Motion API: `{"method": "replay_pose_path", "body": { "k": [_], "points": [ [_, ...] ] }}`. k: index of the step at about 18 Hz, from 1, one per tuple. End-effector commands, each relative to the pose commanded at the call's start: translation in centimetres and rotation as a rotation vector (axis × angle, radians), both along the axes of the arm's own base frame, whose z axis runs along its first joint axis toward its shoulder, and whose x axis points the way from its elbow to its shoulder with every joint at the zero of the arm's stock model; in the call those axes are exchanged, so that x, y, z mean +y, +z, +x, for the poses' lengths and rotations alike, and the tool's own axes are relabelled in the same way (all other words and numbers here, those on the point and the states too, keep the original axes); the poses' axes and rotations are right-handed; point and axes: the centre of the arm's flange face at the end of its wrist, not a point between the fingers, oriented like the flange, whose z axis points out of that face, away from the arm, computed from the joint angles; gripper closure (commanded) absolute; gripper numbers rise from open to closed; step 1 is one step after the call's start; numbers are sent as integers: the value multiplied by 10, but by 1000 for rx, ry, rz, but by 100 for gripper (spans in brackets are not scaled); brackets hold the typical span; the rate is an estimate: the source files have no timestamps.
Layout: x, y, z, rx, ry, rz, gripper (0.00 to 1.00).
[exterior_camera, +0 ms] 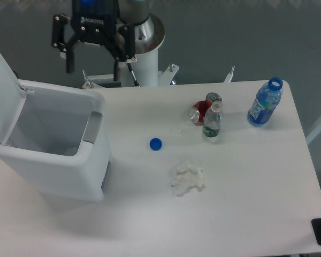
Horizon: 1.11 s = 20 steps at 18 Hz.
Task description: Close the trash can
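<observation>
The trash can (64, 171) stands at the left of the table, a large white bin with its inside showing. Its hinged lid (1, 80) is swung up and back on the far left side. A grey latch (93, 126) sits on its right rim. My gripper (93, 68) hangs open above the bin's back right corner, fingers pointing down with nothing between them. It does not touch the bin.
On the table lie a blue bottle cap (155, 143), a crumpled white tissue (188, 177), a crushed red can (203, 110), a small green-labelled bottle (213, 122) and an uncapped blue bottle (265, 103). The arm's white base post (144, 59) stands behind the table.
</observation>
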Motion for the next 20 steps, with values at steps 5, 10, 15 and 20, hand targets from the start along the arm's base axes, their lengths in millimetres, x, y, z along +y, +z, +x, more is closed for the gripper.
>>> {"method": "replay_pose_path", "body": {
  "k": [5, 10, 15, 20],
  "points": [
    [-19, 25, 35, -33, -22, 83, 0],
    [-22, 37, 60, -107, -118, 163, 0],
    [-15, 42, 92, -152, -227, 201, 0],
    [-8, 44, 110, -175, -300, 232, 0]
  ]
}}
